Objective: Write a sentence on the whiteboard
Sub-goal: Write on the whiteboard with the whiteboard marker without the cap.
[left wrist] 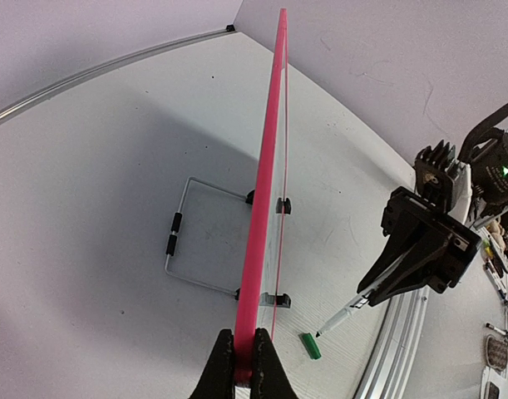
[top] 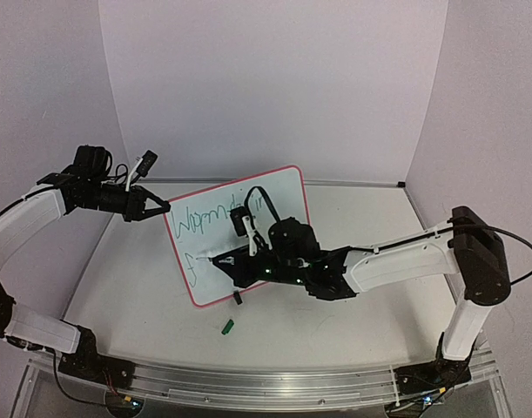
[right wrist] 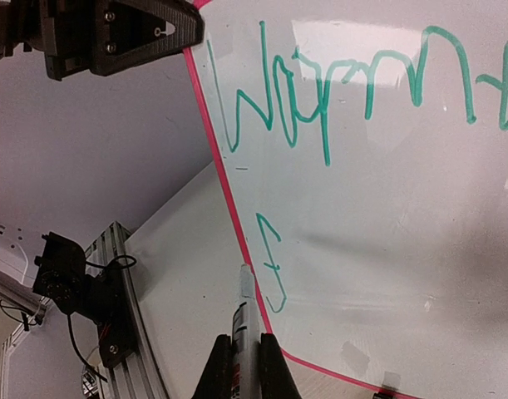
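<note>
The whiteboard stands upright on the table, white with a pink-red frame; it shows edge-on in the left wrist view and face-on in the right wrist view. Green script runs across it, with a single "f" on the line below. My left gripper is shut on the board's frame edge. My right gripper is shut on a white marker, its tip by the board's left frame next to the "f". The marker also shows in the left wrist view.
A green marker cap lies on the table in front of the board, also in the left wrist view. A wire stand sits behind the board. Purple walls enclose the table; an aluminium rail runs along the near edge.
</note>
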Controlling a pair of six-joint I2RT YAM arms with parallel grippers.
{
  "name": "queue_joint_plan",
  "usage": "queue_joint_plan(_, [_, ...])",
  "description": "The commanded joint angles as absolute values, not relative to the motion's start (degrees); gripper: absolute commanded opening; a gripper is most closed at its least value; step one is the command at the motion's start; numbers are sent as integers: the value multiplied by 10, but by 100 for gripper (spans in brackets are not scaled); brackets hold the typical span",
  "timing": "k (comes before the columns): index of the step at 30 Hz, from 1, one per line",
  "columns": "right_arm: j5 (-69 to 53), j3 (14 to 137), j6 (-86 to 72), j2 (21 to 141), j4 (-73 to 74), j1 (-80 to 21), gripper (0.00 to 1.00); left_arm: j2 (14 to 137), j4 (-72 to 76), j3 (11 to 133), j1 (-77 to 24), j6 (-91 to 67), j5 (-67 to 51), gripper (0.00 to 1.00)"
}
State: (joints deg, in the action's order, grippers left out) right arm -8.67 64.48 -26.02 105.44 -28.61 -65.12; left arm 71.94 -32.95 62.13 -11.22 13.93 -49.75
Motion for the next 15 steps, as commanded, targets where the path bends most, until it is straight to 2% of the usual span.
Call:
queue_joint_plan(1, [-92,640,-244,1027,-282,-647,0,726,-357,618,-132,151,-484,0])
queue_joint_plan(15, [-157,633,-240,1037,-305,-624,0,725,-358,618,-135,150,-481,0])
